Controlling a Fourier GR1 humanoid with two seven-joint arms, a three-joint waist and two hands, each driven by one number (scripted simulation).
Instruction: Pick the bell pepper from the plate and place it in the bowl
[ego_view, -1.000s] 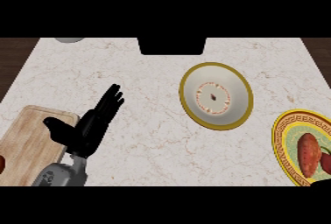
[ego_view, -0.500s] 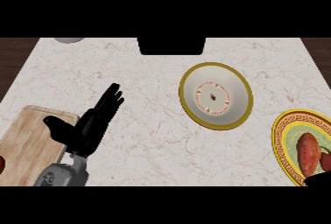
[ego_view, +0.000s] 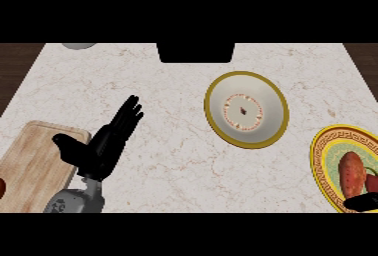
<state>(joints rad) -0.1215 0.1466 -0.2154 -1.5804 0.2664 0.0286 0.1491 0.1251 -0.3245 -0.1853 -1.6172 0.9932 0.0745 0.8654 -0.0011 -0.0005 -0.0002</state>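
Note:
A red bell pepper (ego_view: 352, 172) lies on a plate with a yellow patterned rim (ego_view: 319, 150) at the right edge of the head view. Left of the plate and farther back stands the white bowl with a gold rim (ego_view: 246, 109), holding nothing. Only a small black part of my right hand (ego_view: 362, 202) shows at the lower right, over the plate's near rim and just below the pepper. My left hand (ego_view: 102, 142) rests open at the left, fingers straight and pointing up, beside a wooden board.
A wooden cutting board (ego_view: 29, 170) lies at the lower left, with a red thing (ego_view: 2, 187) at its left edge. A grey object (ego_view: 77, 46) sits at the back left and a black block (ego_view: 196, 52) at the back middle. Bare marble lies between left hand and bowl.

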